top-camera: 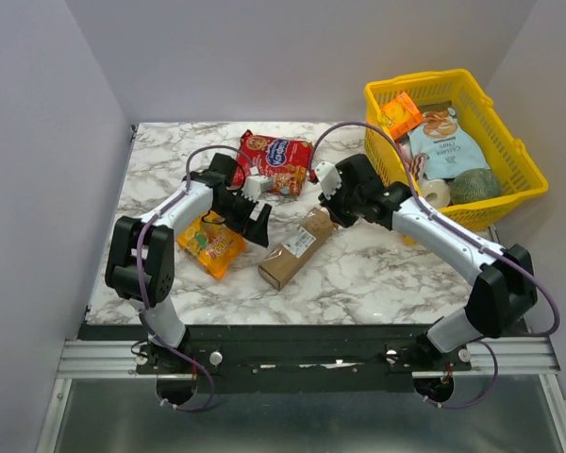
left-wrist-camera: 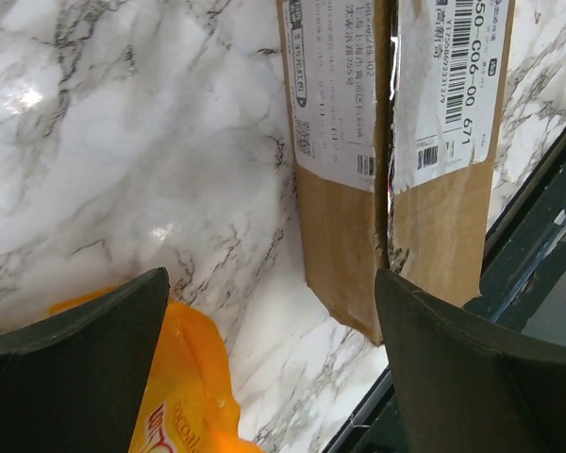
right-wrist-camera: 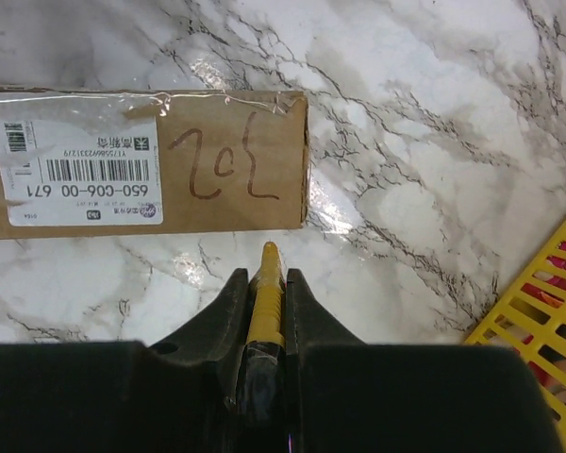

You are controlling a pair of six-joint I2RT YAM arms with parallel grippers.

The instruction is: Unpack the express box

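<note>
The express box (top-camera: pixel 297 247), a long brown carton with a white label, lies slantwise at mid-table. In the left wrist view a dark line runs along the long edge of the box (left-wrist-camera: pixel 344 189), where the label folds over. My left gripper (top-camera: pixel 261 224) hovers open just left of the box, its fingers (left-wrist-camera: pixel 472 377) straddling bare marble and the box's near corner. My right gripper (top-camera: pixel 332 203) sits at the box's far right end, shut on a thin yellow tool (right-wrist-camera: pixel 266 293). The tool's tip points at the box's side (right-wrist-camera: pixel 217 160), a short gap away.
An orange snack bag (top-camera: pixel 210 245) lies under the left arm, its edge by my left finger (left-wrist-camera: pixel 184 387). A red snack bag (top-camera: pixel 274 162) lies behind the grippers. A yellow basket (top-camera: pixel 524 165) with packs and a tape roll stands at the right; its rim (right-wrist-camera: pixel 547 293) is near my right gripper.
</note>
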